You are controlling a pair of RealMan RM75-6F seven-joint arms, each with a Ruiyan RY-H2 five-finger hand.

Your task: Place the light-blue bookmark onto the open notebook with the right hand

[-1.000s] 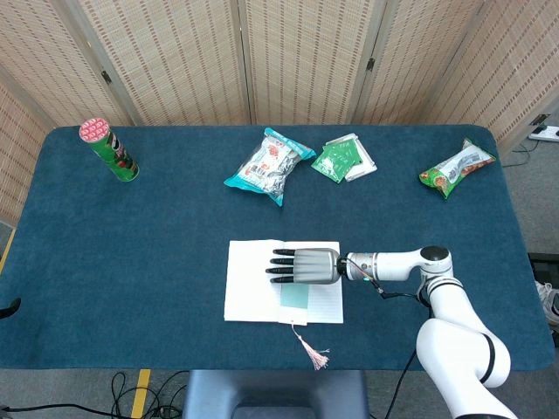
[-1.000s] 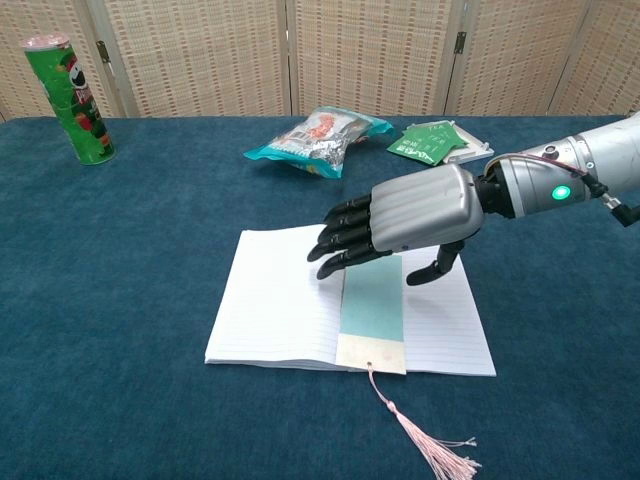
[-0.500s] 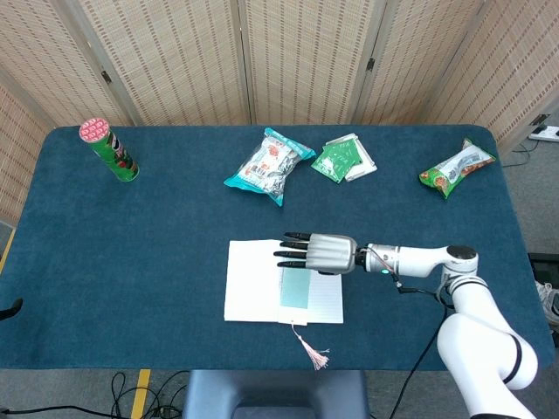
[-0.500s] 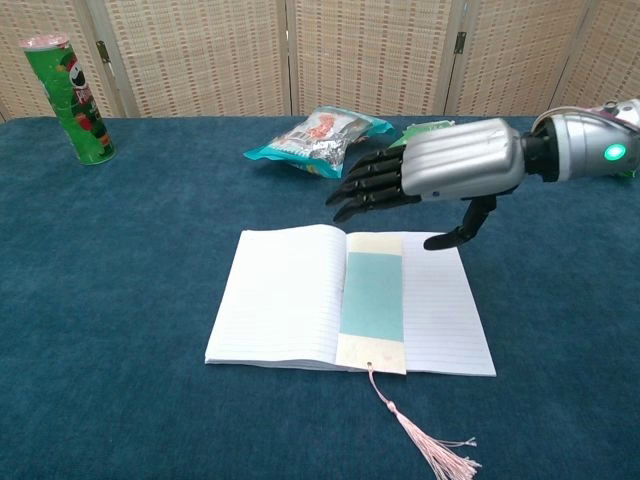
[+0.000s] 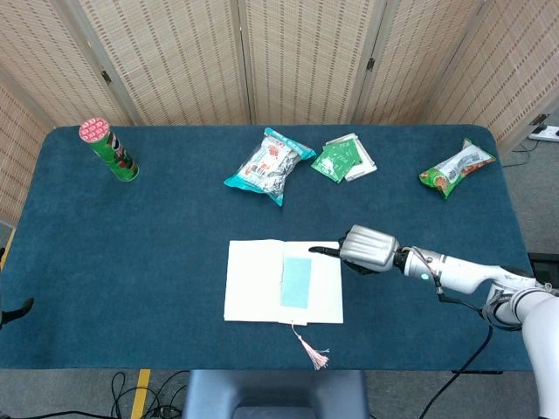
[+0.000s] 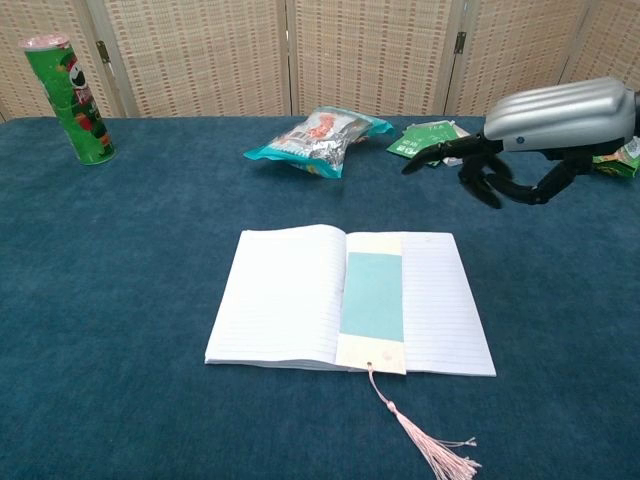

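The light-blue bookmark (image 6: 373, 297) lies flat on the open notebook (image 6: 285, 295), a long rectangular strip with cream ends running along the inner edge of the right-hand page, just beside the spine. We see its pink tassel (image 6: 430, 450) trailing off the near edge of the notebook on a thin cord, fanned out on the counter (image 6: 120, 300), which is covered in a dark blue, felt-like cloth. The notebook's pages are white, ruled with fine lines, and the left page bows up slightly toward the fold.

Beyond the notebook's right side, the right hand (image 6: 520, 165) hangs above the counter, clear of the pages. Its back is a smooth, ribbed silver shell; the black fingers (image 6: 485, 185) curl under with one pointing out to the left, and we see nothing held in them. The left hand shows only as a bit of black finger at the far left edge of the head view.

Farther back lie a crinkled teal foil snack bag (image 6: 318, 130) and flat green tea packets (image 6: 432, 140). At the far left stands a tall green cylindrical chip can (image 6: 70, 98); at the far right lies a green snack packet (image 5: 456, 168). Woven reed screens (image 6: 360, 50) close off the back.
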